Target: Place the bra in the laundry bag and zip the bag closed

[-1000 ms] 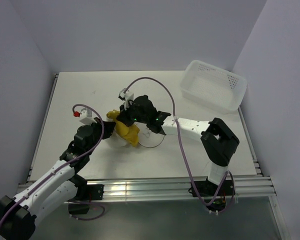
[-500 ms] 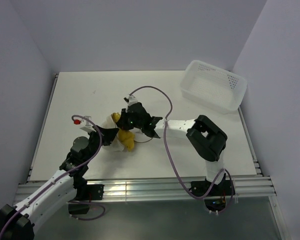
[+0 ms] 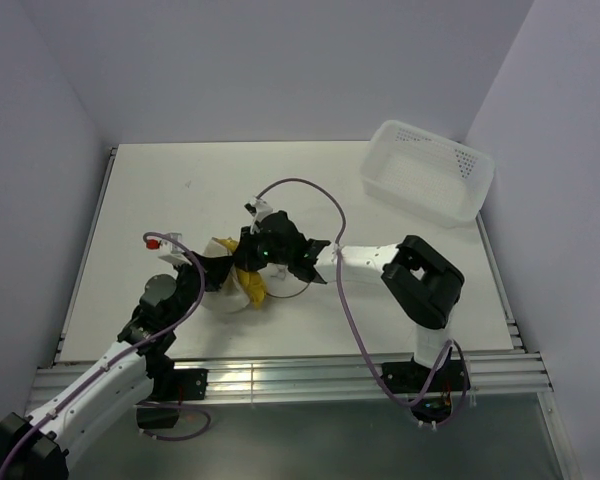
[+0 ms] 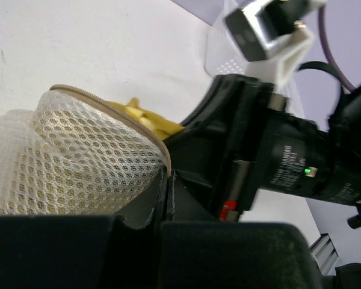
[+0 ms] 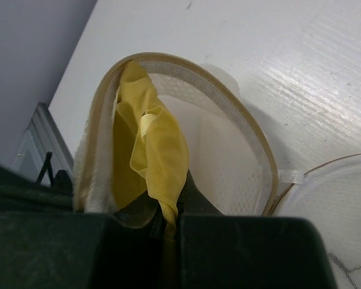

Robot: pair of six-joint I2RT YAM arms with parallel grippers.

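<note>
At the table's (image 3: 140, 190) near-middle, left gripper (image 4: 167, 194) is clenching the zip rim of the laundry bag (image 4: 66, 156), whose mouth is gaping toward the other arm. Just beyond, right gripper (image 5: 168, 221) is pinching the bra (image 5: 153, 150), its yellow fabric hanging partly inside that mouth, with the flap lid (image 5: 343, 211) lying open alongside. At the far right, a white perforated basket (image 3: 430, 170) is sitting well apart.

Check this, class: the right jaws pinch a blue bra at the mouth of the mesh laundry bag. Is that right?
No. The bra is mustard yellow, not blue; the right wrist view shows it pinched at the mouth of the laundry bag.
</note>
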